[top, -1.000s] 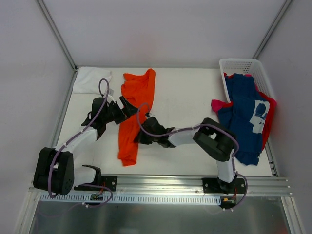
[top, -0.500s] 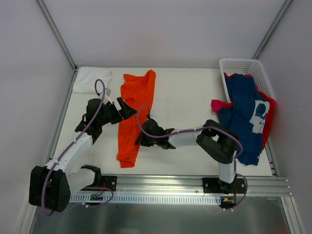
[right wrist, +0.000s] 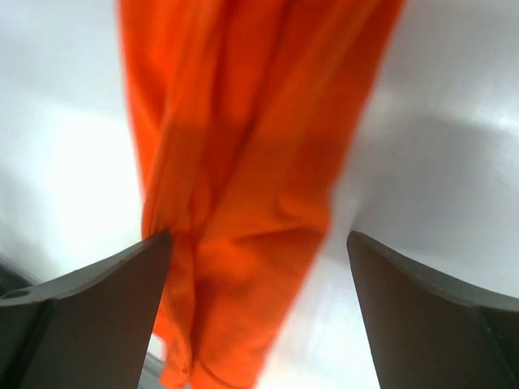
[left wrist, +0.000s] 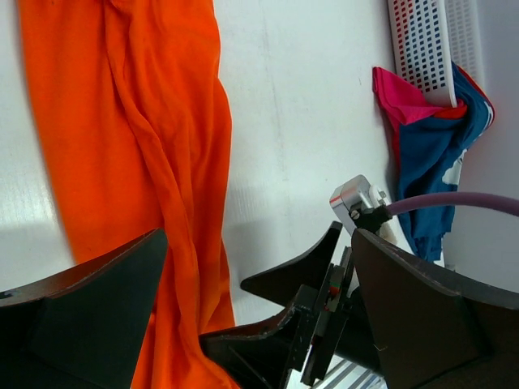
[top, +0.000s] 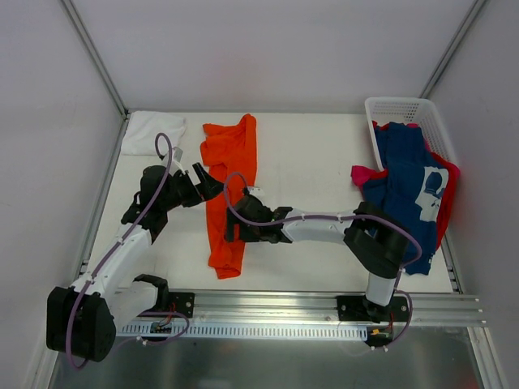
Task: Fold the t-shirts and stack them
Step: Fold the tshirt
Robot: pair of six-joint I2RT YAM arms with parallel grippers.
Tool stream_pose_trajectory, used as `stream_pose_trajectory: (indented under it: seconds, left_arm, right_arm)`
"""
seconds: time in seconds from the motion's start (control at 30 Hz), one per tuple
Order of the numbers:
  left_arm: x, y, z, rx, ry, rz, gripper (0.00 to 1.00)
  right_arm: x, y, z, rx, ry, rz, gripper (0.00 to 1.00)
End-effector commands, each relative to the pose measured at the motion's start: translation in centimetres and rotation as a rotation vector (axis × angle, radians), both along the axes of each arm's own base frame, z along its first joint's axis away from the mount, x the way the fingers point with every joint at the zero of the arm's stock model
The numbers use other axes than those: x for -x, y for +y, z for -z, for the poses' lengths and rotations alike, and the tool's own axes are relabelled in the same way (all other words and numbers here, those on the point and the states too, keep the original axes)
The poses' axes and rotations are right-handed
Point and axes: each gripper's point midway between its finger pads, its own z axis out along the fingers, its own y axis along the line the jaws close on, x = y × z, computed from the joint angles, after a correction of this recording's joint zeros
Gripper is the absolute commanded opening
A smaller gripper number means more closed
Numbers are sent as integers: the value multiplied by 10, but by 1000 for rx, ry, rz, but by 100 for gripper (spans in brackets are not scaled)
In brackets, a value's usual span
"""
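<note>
Lengthwise, rumpled orange t-shirt [top: 231, 158], a long soft creased strip.

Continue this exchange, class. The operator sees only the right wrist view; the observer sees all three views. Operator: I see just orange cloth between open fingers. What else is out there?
Observer: A white basket at the far right, with a navy t-shirt draped out over its near rim.
Operator: Where is the left gripper?
Observer: The left gripper is open, at the orange t-shirt's left edge, a little beyond your right gripper.
Operator: Any other shirts?
Observer: A white t-shirt lies at the far left.
</note>
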Motion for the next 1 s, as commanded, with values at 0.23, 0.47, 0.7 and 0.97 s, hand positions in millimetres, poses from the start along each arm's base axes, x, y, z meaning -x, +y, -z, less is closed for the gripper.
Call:
stream_pose_trajectory:
  seconds: [0.23,0.47,0.7,0.97]
  left_arm:
    - [0,3,-13,-25,-67,-6,99]
    - [3,4,-3,-33,-47,-11,99]
    - [4,7,-1,-35,-45,-26,99]
    - [6,12,4,-53,-53,-44,99]
  right_arm:
    - [10,-43,-32,227,-65,-34,96]
    - [12,-35,-64,232,-103,-55,96]
    - [6,-17,-92,216,-120,-77,96]
    - [25,12,-70,204,-70,-102,95]
